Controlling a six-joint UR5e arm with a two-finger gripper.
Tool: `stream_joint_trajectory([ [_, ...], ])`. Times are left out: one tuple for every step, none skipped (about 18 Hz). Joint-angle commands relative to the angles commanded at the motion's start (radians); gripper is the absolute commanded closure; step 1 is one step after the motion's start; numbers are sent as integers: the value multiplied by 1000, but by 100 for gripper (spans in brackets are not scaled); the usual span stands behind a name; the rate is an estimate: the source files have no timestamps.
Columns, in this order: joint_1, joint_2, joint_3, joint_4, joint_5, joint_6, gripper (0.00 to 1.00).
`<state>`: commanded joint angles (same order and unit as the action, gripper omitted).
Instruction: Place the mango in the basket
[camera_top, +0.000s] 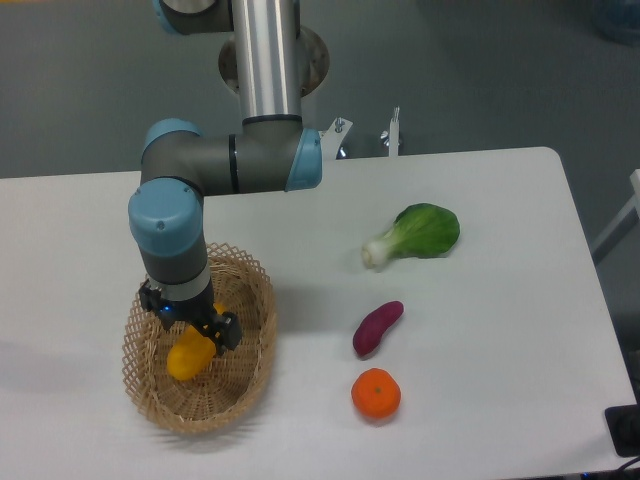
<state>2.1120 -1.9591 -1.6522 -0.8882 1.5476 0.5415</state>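
Note:
The mango (189, 357), a smooth yellow-orange fruit, lies low inside the oval woven wicker basket (150, 400) at the table's front left. My gripper (190, 328) points straight down into the basket and is open over the mango's upper part, with a black finger on either side. The lower end of the fruit sticks out below the fingers, on the basket floor.
A purple sweet potato (377, 327) and a round orange tangerine (376, 394) lie to the right of the basket. A green bok choy (419, 233) lies farther back on the right. The white table's (500, 350) front edge runs just below the basket.

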Motion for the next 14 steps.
stream_joint_trajectory([
  [23,20,3,-2,5,3,0],
  [51,40,9,-5,3,9,0],
  [80,57,20,-9,2,24,0],
  [107,69,28,-12,0,49,0],
  [127,78,40,-15,-1,73,0],
  [149,86,54,-17,-3,98,0],
  [170,88,61,-18,-3,124,0],
  [192,95,64,-18,-3,155,0],
  [218,104,68,-29,-4,188,0],
  [245,108,71,-50,-6,221,0],
  [272,108,74,-66,-7,251,0],
  [299,109,78,-75,-12,287,0],
  [322,114,83,-86,-26,334,0],
  [347,123,83,-101,-37,380,0],
])
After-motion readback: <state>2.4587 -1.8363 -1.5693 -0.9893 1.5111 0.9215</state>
